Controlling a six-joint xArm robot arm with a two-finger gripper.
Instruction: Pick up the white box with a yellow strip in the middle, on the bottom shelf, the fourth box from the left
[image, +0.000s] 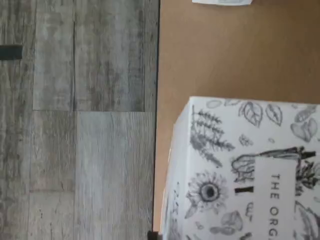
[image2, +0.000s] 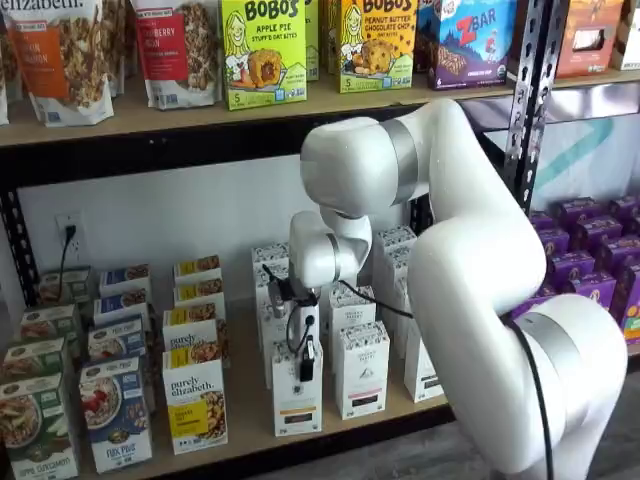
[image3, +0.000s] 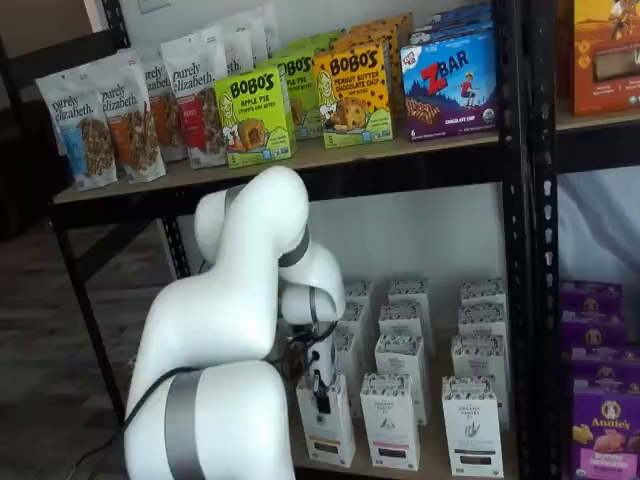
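Observation:
The white box (image2: 296, 404) stands at the front of its row on the bottom shelf (image2: 250, 432), with a dull yellow strip low on its front. It also shows in a shelf view (image3: 328, 428). My gripper (image2: 306, 372) hangs right over the box's top, black fingers pointing down at its upper front edge; it also shows in a shelf view (image3: 321, 392). The fingers read as one dark shape, so no gap shows. In the wrist view the box's speckled leaf-patterned top (image: 250, 165) is close, standing on the wooden board (image: 225, 55).
Like white cartons (image2: 361, 368) stand right of the box and behind it. A purely elizabeth box (image2: 195, 405) stands to its left. Purple boxes (image3: 605, 430) sit beyond the black rack post (image2: 525, 100). Grey plank floor (image: 75, 125) lies past the shelf edge.

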